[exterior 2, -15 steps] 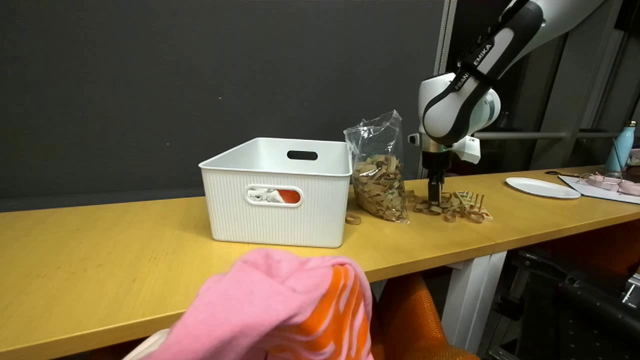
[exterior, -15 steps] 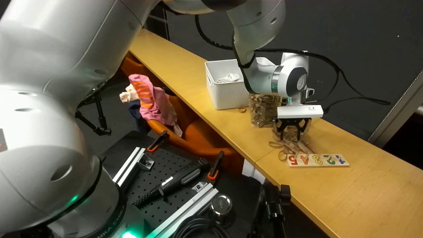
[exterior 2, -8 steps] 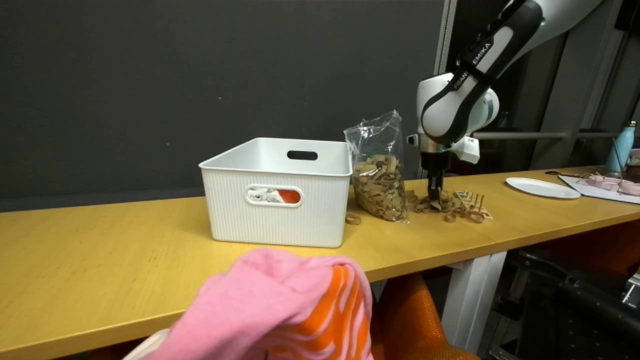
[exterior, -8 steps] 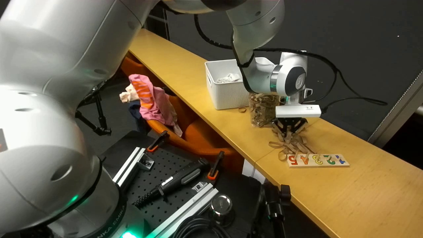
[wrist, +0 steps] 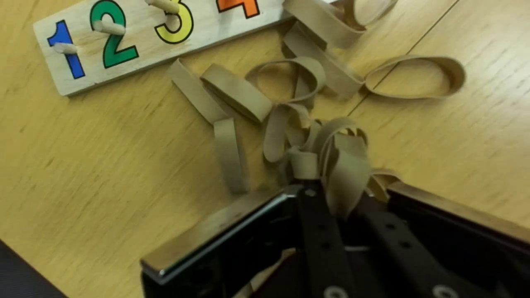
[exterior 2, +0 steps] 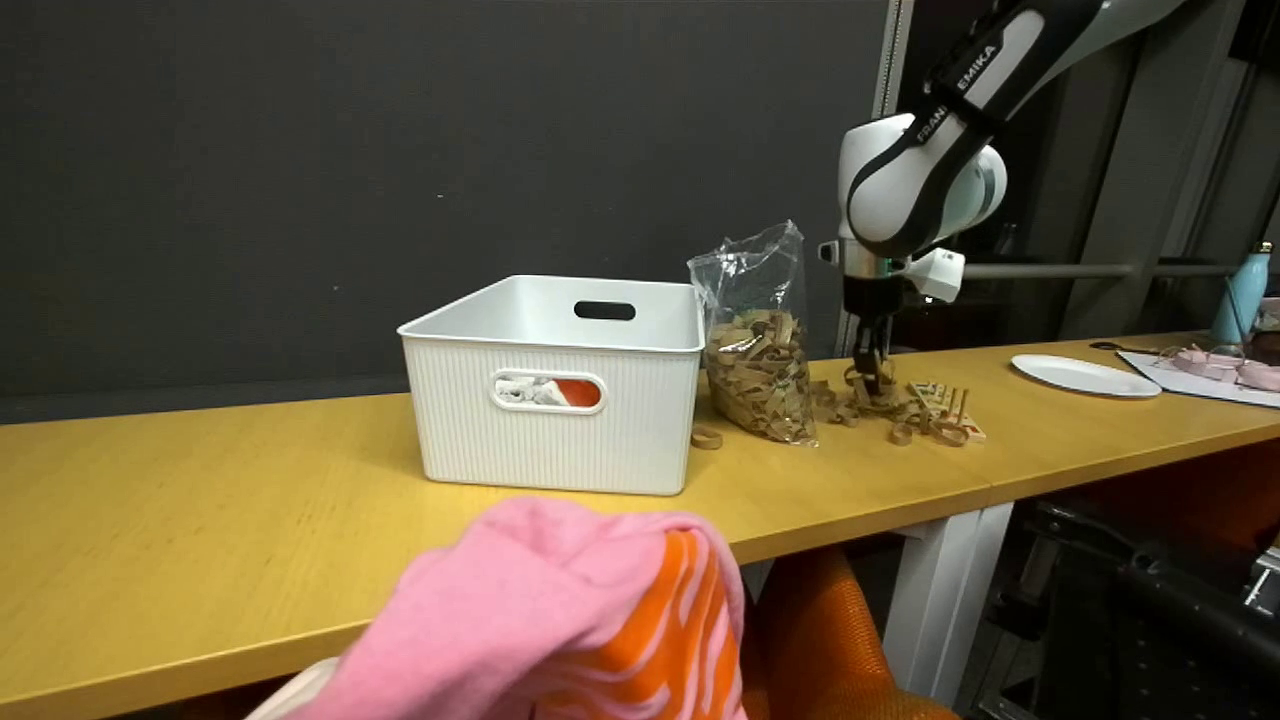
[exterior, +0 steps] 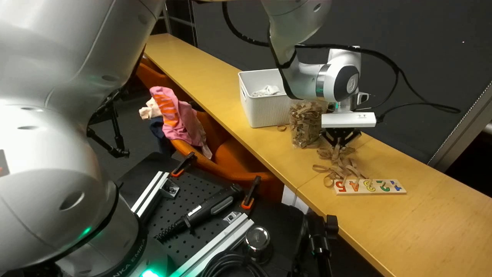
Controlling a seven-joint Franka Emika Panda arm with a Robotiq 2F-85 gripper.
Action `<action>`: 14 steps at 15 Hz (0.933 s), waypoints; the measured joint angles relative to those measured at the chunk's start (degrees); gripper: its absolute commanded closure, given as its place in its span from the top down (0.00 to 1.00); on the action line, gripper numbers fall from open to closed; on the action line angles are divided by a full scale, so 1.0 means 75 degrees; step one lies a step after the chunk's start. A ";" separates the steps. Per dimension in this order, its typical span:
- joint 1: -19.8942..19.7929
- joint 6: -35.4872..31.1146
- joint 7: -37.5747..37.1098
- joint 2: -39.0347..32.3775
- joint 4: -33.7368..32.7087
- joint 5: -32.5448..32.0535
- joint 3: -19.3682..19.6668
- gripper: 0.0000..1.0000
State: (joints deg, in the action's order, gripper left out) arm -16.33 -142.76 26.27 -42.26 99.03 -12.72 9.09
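My gripper is shut on a bunch of tan rubber bands, which bulge up between its fingertips. In an exterior view the gripper stands just above the table, and bands trail from it toward the heap below. More flat loose bands lie around the tips, one of them a wide open loop on the tabletop. A wooden number board with upright pegs lies beyond the bands; its coloured digits run 1 to 5 on the board. How many bands are gripped cannot be told.
A clear bag of bands stands close beside the arm, next to a white bin with white cloth inside. A white plate lies farther along the table. Pink clothing hangs over an orange chair at the table edge.
The jaws have come together on the rubber bands. After that the gripper has risen a little, pulling bands upward out of the heap. The board, bag and bin have stayed put.
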 measured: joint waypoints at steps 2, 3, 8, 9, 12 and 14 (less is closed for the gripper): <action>0.0079 -0.0001 -0.0264 0.0410 0.0250 -0.0036 0.0053 0.01; 0.0137 -0.0001 -0.0419 0.0624 0.0366 -0.0063 0.0089 0.01; 0.0534 0.0002 -0.1330 0.1801 0.0767 -0.0402 0.0351 0.01; 0.0625 0.0005 -0.1534 0.2042 0.0809 -0.0536 0.0415 0.01; 0.0884 0.0002 -0.2091 0.2763 0.0901 -0.1032 0.0553 0.01; 0.1034 -0.0019 -0.2396 0.3185 0.0932 -0.1365 0.0563 0.01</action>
State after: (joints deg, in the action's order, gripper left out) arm -8.58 -142.90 8.30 -18.37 106.01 -22.95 13.31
